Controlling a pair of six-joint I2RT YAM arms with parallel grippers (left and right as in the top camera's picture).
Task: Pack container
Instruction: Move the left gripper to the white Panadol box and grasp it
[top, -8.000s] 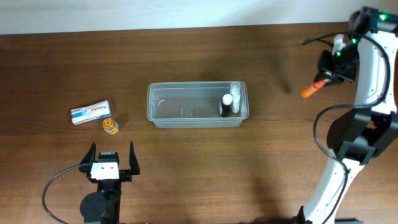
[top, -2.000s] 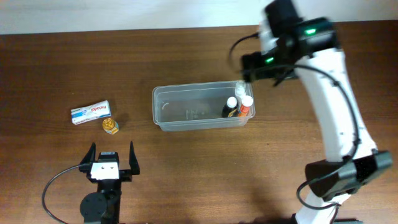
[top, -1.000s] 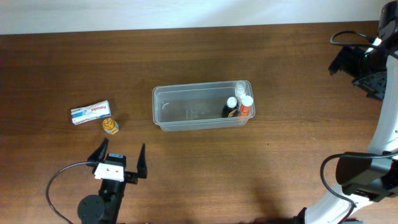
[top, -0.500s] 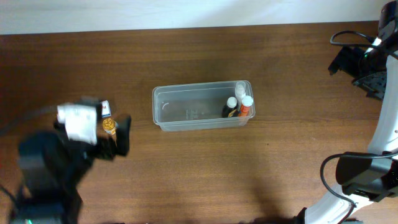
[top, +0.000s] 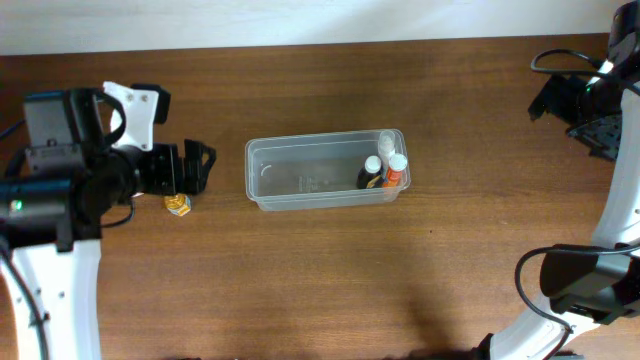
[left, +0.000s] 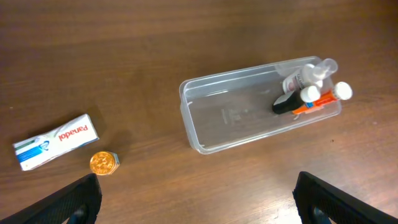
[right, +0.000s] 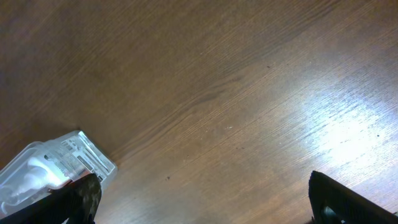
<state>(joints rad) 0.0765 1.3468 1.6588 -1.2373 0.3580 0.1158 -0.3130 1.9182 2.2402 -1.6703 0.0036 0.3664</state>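
The container (top: 300, 182) is a clear rectangular tub at the table's middle, also in the left wrist view (left: 236, 118). Three small bottles (top: 385, 168) stand bunched at its right end: one clear, one black with a white cap, one orange with a white cap (left: 311, 94). My left gripper (top: 200, 168) hangs open and empty left of the tub, above a white and blue Panadol box (left: 53, 140) and a small gold-lidded jar (left: 102, 162). My right gripper (top: 572, 118) is open and empty high at the far right; its view catches only the tub's corner (right: 59, 163).
In the overhead view my left arm covers the box, and only the gold jar (top: 178, 204) shows under it. The right arm's white links (top: 620, 230) run down the right edge. The table is bare dark wood (top: 330, 280).
My left arm has lifted from the table's front edge and swung back, over the box and jar. The right arm has put the orange bottle in the tub and moved back to the far right.
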